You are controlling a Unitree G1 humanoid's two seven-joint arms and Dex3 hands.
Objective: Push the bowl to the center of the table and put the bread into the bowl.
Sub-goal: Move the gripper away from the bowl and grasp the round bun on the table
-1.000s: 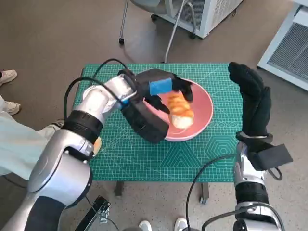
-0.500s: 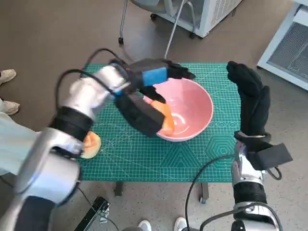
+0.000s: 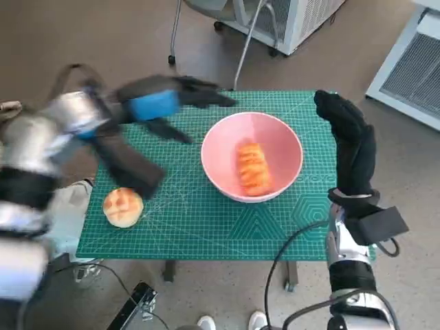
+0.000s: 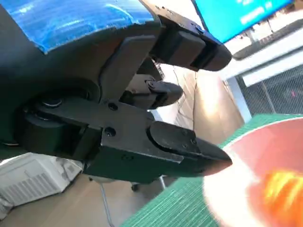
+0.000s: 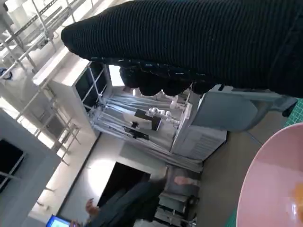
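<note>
A pink bowl [image 3: 278, 139] stands near the middle of the green mat [image 3: 206, 213], and a long orange-glazed bread [image 3: 253, 168] lies inside it. A round bun [image 3: 123, 207] rests on the mat near the front left corner. My left hand [image 3: 161, 104] hovers over the mat's far left part, away from the bowl, fingers spread and holding nothing. The left wrist view shows its fingers [image 4: 189, 142] apart, with the bowl [image 4: 251, 165] and bread [image 4: 284, 189] beyond. My right hand [image 3: 350, 144] stands upright just right of the bowl, empty; the bowl rim [image 5: 270, 189] shows in its view.
Chair legs [image 3: 240, 55] and a white cabinet [image 3: 302, 17] stand behind the table. Another white unit [image 3: 412, 62] is at the far right. A person's shoe [image 3: 10, 106] shows at the left edge. A person [image 5: 128, 203] sits in the distance in the right wrist view.
My left hand has let go of the long bread, which now lies in the bowl, and swung left away from it. The round bun is now uncovered. The right hand has barely moved.
</note>
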